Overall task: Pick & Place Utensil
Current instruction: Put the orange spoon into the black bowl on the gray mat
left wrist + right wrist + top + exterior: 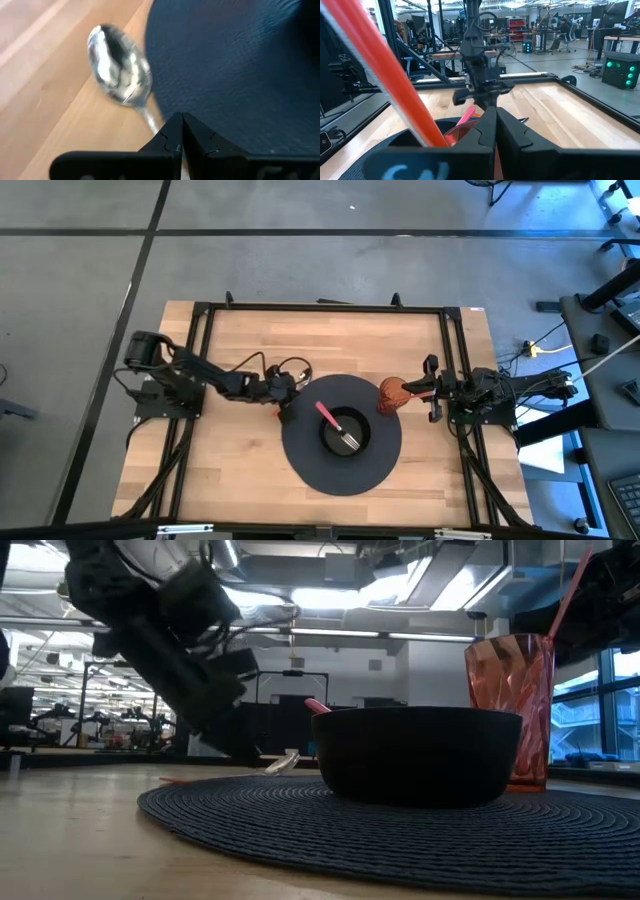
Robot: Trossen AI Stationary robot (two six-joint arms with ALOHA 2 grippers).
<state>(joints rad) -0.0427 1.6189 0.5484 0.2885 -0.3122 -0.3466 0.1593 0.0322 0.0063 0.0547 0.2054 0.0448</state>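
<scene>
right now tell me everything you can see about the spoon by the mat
The spoon looks like shiny polished metal, with an oval bowl facing up that mirrors the lights. It lies flat on the wooden table, right beside the dark woven placemat, and its thin handle runs along the mat's rim. The left gripper has its fingers shut just above that handle; the handle's far end is hidden behind them.
</scene>
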